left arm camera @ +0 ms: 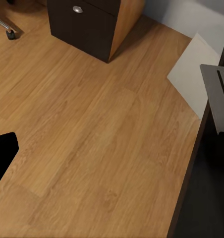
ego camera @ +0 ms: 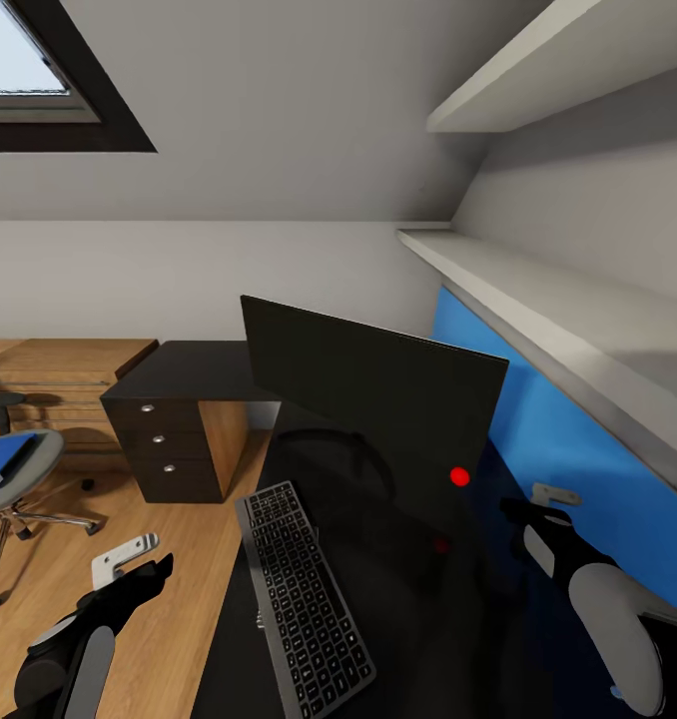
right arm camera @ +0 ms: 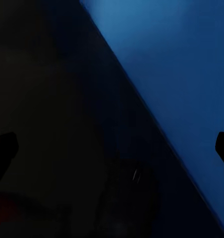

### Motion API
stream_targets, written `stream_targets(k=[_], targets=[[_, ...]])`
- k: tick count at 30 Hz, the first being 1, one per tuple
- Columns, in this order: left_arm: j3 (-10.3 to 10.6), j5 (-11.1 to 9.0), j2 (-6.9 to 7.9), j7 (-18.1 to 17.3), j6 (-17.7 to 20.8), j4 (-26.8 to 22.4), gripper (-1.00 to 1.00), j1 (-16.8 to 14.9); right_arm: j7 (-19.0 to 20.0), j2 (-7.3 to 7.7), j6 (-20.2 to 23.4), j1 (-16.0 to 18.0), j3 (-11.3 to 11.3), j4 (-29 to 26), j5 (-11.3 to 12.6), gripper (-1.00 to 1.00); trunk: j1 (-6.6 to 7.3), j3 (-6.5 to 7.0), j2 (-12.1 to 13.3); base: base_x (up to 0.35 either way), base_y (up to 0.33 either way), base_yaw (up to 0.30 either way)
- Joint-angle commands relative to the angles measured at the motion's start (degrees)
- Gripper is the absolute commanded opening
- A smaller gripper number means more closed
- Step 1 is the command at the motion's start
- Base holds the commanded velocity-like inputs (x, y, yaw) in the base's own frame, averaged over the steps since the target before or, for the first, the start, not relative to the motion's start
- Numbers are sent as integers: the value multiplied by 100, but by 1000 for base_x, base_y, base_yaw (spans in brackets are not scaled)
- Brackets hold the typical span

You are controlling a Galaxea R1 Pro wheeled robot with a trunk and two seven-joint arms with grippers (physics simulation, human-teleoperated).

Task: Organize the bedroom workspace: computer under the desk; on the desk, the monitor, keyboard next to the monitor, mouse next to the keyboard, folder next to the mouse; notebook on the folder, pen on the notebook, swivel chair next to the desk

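Head view crops the swivel chair (ego camera: 14, 469) and folder (ego camera: 4, 459); both claws' spread is unclear.

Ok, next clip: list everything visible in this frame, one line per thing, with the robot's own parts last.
monitor: one, black screen, standing on the desk behind the keyboard, red dot low on its right side.
keyboard: one, dark with grey keys, lying on the desk near its left edge.
desk: one, glossy black top, along the blue wall panel.
drawer unit: one, dark with three silver knobs, on the floor past the desk.
swivel chair: one, grey seat on chrome base, far left on the wooden floor.
folder: one, blue, on the chair seat.
shelves: two, white, on the right wall.
left hand: open, over the floor.
right hand: open, over the desk.
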State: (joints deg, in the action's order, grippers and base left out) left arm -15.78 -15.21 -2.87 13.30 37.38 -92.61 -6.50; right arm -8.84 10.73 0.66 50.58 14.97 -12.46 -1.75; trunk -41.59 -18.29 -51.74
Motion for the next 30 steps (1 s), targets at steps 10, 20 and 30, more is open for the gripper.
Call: stream_targets(k=[10, 20, 30], targets=[[-5, -61, -3, 41, 24, -9, 100, -3, -13, 4, 5, 4, 15, -2, -18, 100, -1, -7, -6, 0, 0, 0], [-5, -61, -3, 41, 24, -11, 100, -2, -16, 21, 37, 4, 15, 12, -18, 100, -1, -7, -6, 0, 0, 0], [4, -61, -12, 41, 19, -11, 100, -5, -30, 25, 454, 4, 15, 19, -13, 100, -45, -43, -86, 0, 0, 0]])
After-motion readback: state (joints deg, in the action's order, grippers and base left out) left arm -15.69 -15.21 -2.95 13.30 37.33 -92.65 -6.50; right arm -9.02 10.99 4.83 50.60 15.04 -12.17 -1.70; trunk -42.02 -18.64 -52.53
